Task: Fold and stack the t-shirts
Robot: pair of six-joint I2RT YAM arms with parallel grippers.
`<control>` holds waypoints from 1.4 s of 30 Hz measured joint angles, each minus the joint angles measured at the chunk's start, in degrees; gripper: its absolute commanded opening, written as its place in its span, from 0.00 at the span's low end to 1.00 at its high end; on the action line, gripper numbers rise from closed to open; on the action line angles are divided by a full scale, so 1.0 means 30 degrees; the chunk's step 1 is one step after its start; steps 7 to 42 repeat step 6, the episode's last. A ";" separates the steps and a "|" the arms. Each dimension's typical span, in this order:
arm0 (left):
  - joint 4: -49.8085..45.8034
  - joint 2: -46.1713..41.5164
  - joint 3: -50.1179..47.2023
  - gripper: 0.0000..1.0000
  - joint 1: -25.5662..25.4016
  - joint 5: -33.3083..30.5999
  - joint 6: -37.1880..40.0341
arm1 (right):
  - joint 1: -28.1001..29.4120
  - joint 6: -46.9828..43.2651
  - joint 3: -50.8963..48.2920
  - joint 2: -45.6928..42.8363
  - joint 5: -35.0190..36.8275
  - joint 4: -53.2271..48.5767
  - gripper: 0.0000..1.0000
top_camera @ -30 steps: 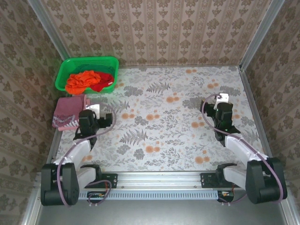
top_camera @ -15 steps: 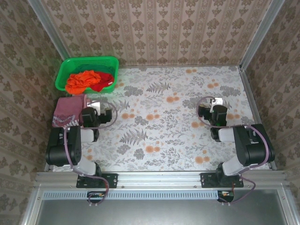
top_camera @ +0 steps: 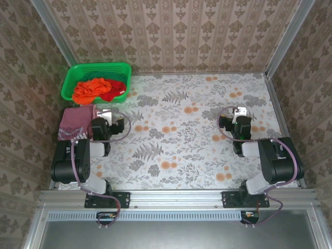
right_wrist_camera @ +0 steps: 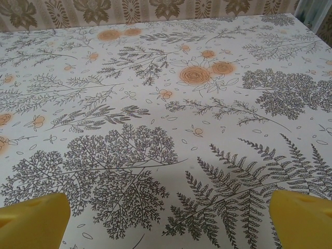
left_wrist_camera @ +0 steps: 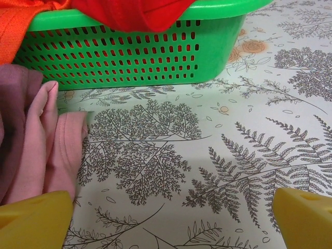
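You see a big table (top_camera: 197, 155) covered in grey leaves and orange flowers. Brown patterned walls (top_camera: 176, 31) stand along its far, left and right sides.

At the far left corner of the table sits a green basket (top_camera: 98, 65) with rows of little holes in its sides. Two things lie crumpled inside it. The orange t-shirt (top_camera: 91, 89) is on the left. The red t-shirt (top_camera: 115, 92) is right beside it, and in the left wrist view it hangs a bit over the rim.

Just in front of the basket, by the left wall, there is a small pile on the table. It is the maroon t-shirt (left_wrist_camera: 10, 119) with the light pink t-shirt (left_wrist_camera: 54, 150) lying against it.

Your left pincer (left_wrist_camera: 168, 220) is close to that pile and faces the basket. Its yellow fingers (left_wrist_camera: 31, 218) are spread wide, with nothing between them. Your right pincer (right_wrist_camera: 168, 220) is over bare table on the right side. It is wide apart too and holds nothing.
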 measured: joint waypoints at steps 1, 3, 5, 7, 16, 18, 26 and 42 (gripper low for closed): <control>0.0000 0.0000 0.0000 1.00 0.0000 0.0000 0.0000 | 0.0000 0.0000 0.0000 0.0000 0.0000 0.0015 1.00; 0.0000 0.0000 0.0000 1.00 0.0000 0.0000 0.0000 | 0.0000 0.0000 0.0000 0.0000 0.0000 0.0036 1.00; 0.0000 0.0000 0.0000 1.00 0.0000 0.0000 0.0000 | 0.0000 0.0000 0.0000 0.0000 0.0000 0.0044 1.00; 0.0000 0.0000 0.0000 1.00 0.0000 0.0000 0.0000 | 0.0000 0.0000 0.0000 0.0000 0.0000 0.0058 1.00; 0.0000 0.0000 0.0000 1.00 0.0000 0.0000 0.0000 | 0.0000 0.0000 0.0000 0.0000 0.0000 0.0058 1.00; 0.0000 0.0000 0.0000 1.00 0.0000 0.0000 0.0000 | 0.0000 0.0000 0.0000 0.0000 0.0000 0.0058 1.00; 0.0000 0.0000 0.0000 1.00 0.0000 0.0000 0.0000 | 0.0000 0.0000 0.0000 0.0000 0.0000 0.0058 1.00; 0.0000 0.0000 0.0000 1.00 0.0000 0.0000 0.0000 | 0.0000 0.0000 0.0000 0.0000 0.0000 0.0058 1.00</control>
